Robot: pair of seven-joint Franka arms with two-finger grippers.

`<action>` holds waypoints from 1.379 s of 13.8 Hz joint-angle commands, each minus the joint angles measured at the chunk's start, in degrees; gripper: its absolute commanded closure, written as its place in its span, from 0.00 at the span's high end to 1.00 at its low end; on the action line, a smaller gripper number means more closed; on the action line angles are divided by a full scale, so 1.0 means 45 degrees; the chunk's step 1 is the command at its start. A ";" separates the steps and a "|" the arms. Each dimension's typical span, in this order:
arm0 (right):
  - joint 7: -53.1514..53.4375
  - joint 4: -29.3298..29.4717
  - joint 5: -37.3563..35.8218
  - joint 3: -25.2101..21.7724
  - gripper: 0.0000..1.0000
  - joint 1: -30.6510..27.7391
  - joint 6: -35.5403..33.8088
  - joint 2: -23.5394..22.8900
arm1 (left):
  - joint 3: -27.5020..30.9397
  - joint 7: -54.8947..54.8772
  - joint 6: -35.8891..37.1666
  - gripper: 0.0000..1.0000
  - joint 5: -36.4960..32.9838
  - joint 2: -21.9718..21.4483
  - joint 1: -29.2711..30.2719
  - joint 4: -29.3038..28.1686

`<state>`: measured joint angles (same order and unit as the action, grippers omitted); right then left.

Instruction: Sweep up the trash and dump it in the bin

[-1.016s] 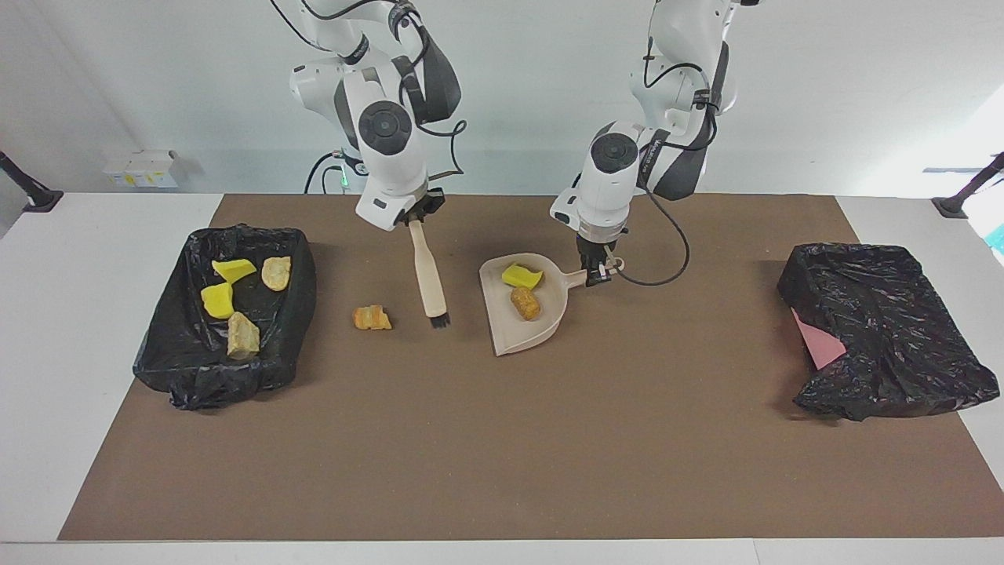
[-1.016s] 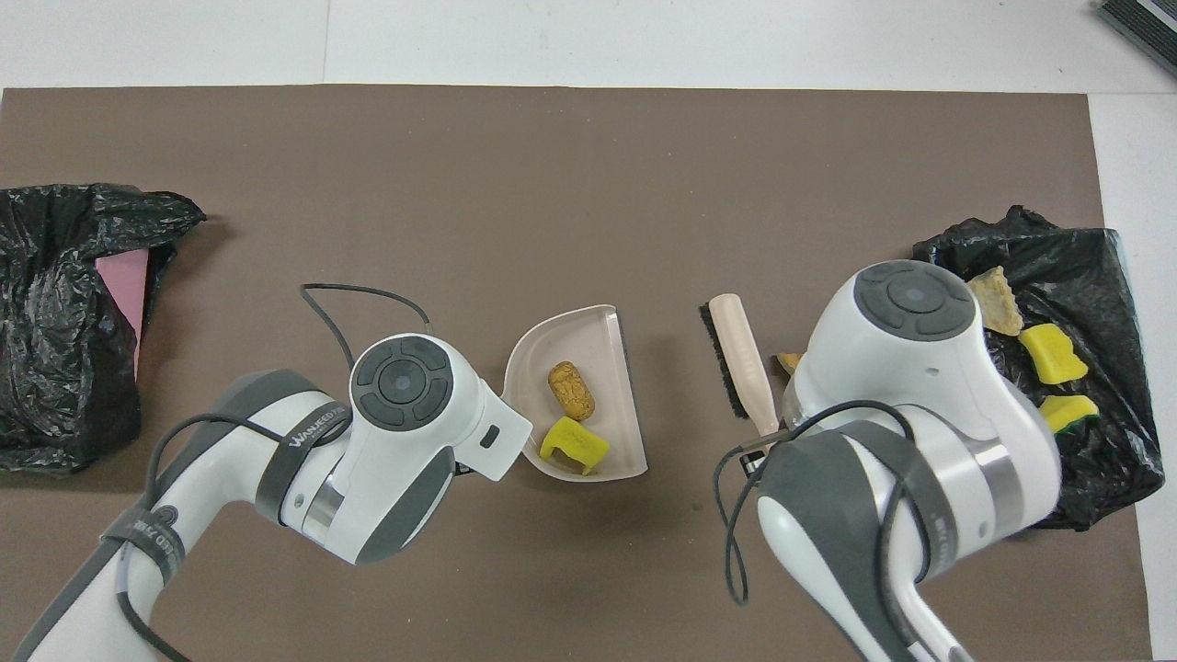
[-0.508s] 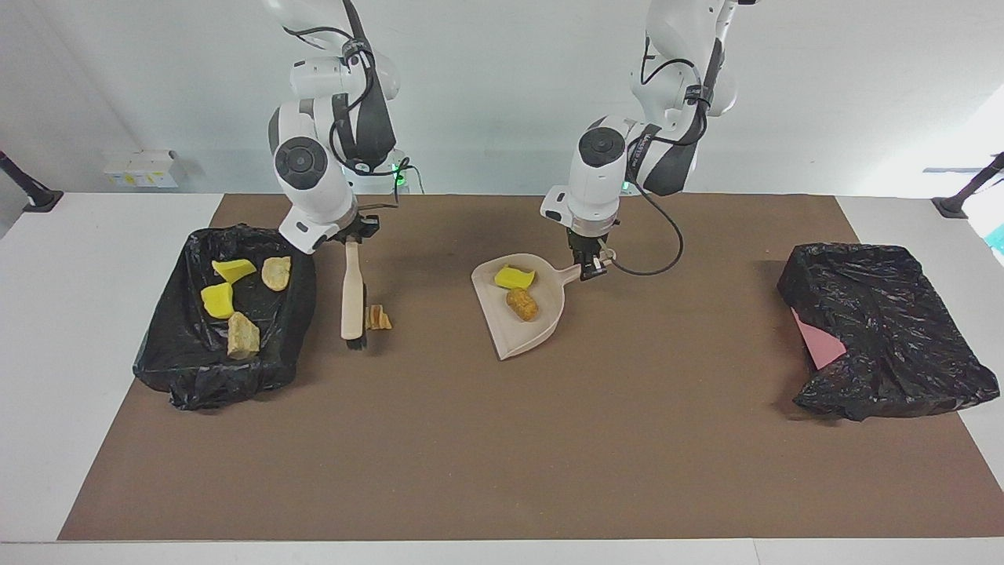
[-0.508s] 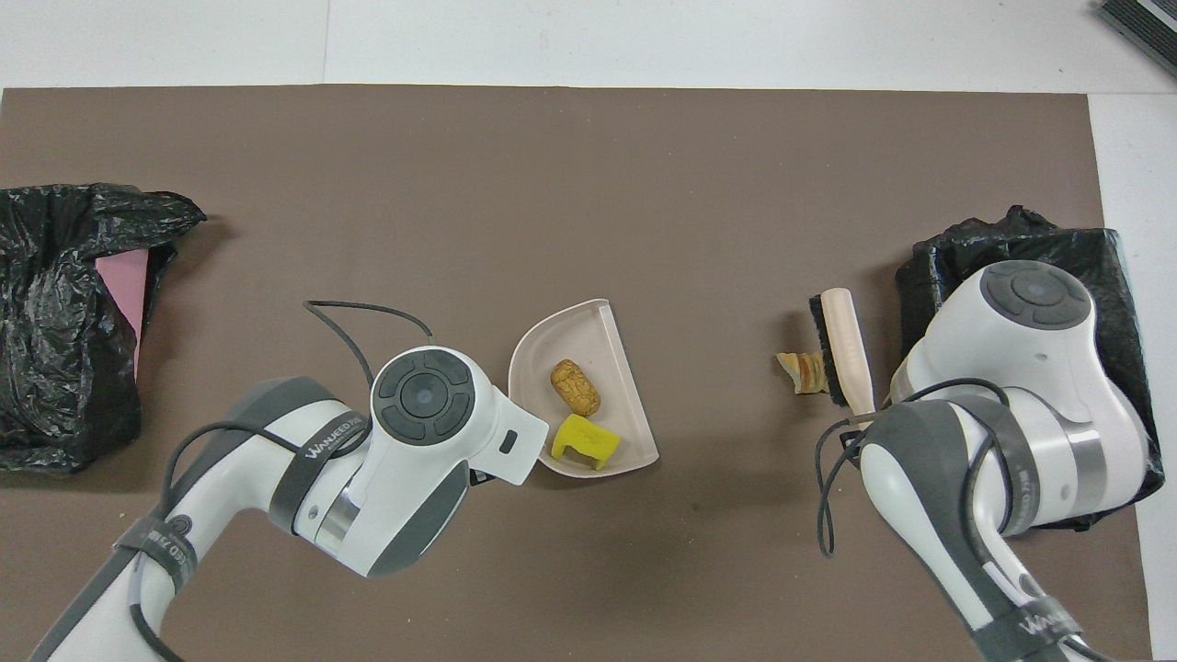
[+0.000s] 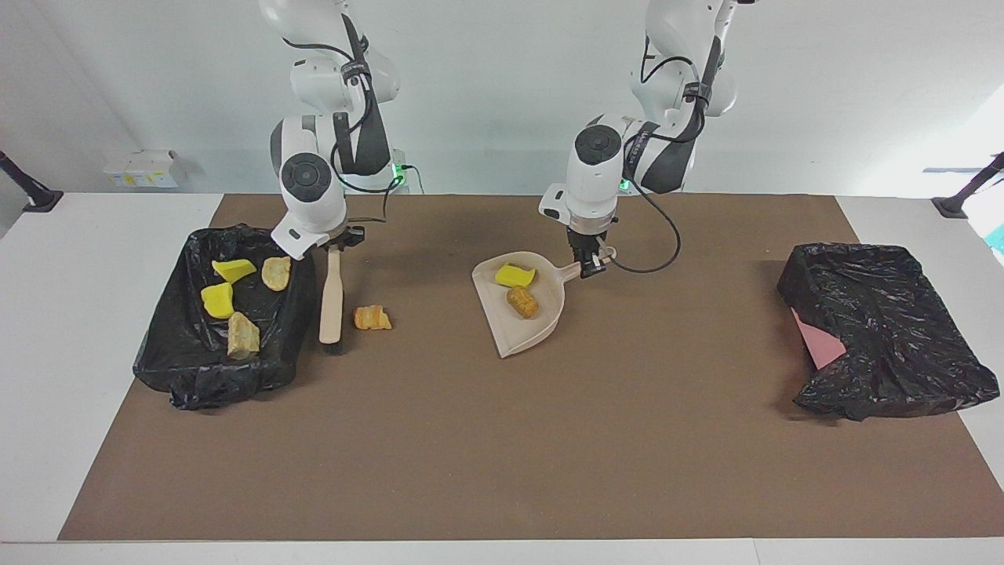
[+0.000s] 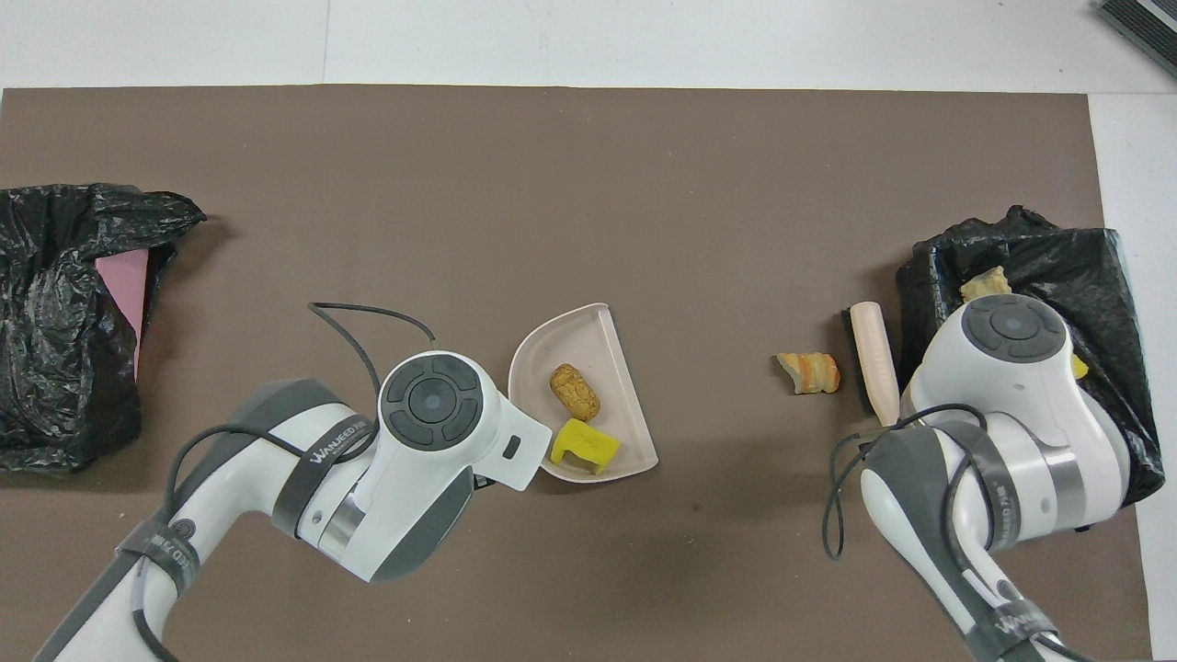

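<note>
My right gripper [image 5: 339, 239] is shut on the handle of a beige brush [image 5: 330, 302]. The brush hangs with its bristles down by the mat, between the black-lined bin [image 5: 235, 377] and an orange pastry scrap [image 5: 372, 318], and is apart from the scrap. My left gripper [image 5: 590, 267] is shut on the handle of the beige dustpan [image 5: 518, 333], which rests on the mat. The dustpan holds a yellow sponge chunk [image 5: 514, 275] and a brown lump [image 5: 522, 301]. Several scraps [image 5: 217, 300] lie in the bin. The overhead view shows the brush [image 6: 874, 359], scrap [image 6: 809, 372] and dustpan [image 6: 538, 368]; the arms hide both grippers.
A second black-lined bin [image 5: 878, 337] with a pink edge showing stands at the left arm's end of the brown mat; it also shows in the overhead view [image 6: 64, 322]. The first bin [image 6: 1103, 267] is at the right arm's end.
My right gripper carried the brush from the dustpan side of the pastry scrap over to its bin side. The dustpan shifted slightly toward the right arm's end.
</note>
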<state>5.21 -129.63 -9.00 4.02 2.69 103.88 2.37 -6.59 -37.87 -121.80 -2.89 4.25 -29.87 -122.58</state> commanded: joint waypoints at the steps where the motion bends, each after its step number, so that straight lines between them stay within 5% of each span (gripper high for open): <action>1: 0.0443 -0.0665 -0.0228 0.0180 0.00 0.0028 0.0352 0.0178 | 0.0156 0.0252 0.0173 0.00 -0.0257 -0.0300 -0.0354 -0.0221; 11: 0.1985 -0.0298 0.3010 0.0199 0.00 0.3832 0.1779 -0.0877 | 0.0137 0.0213 -0.0061 0.00 -0.0764 -0.0319 -0.0374 -0.0455; 19: 0.2084 0.0094 0.4790 0.0277 0.00 0.5476 0.1818 -0.0819 | 0.0117 0.0213 -0.1132 0.00 -0.0764 -0.0339 -0.0296 -0.0864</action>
<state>14.14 -130.08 10.31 5.25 25.99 111.52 -1.12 -6.50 -37.73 -123.48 -5.17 4.24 -30.50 -123.62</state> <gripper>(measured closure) 0.727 0.692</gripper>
